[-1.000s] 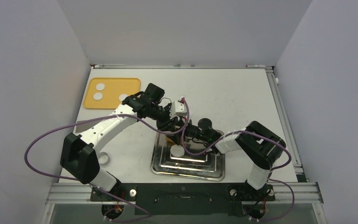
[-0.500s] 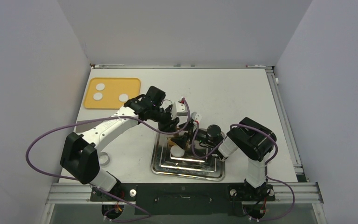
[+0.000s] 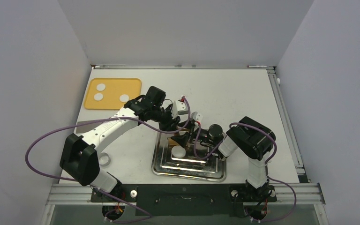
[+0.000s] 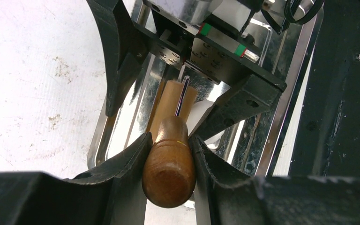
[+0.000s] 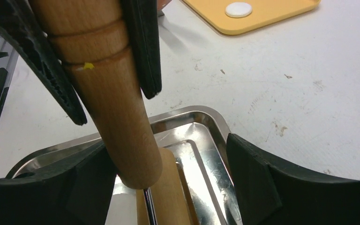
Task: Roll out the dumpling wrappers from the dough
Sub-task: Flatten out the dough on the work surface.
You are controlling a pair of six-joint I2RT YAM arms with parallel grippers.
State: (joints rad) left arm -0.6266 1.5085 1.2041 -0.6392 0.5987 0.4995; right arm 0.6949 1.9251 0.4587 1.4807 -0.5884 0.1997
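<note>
Now, left fingers (image 4: 131, 157) clamped on rolling pin (image 4: 168, 164) (handle end), right fingers (image 5: 253, 183) spread wide over steel tray (image 5: 201, 115).

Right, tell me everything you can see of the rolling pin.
The rolling pin is plain turned wood with ring grooves and a rounded knob end. The left hand is clamped on its grooved handle, holding it steeply tilted, lower end over the shiny metal tray, which mirrors it. The right hand stands open around that lower end, not gripping. Contact with the tray is unclear.
</note>
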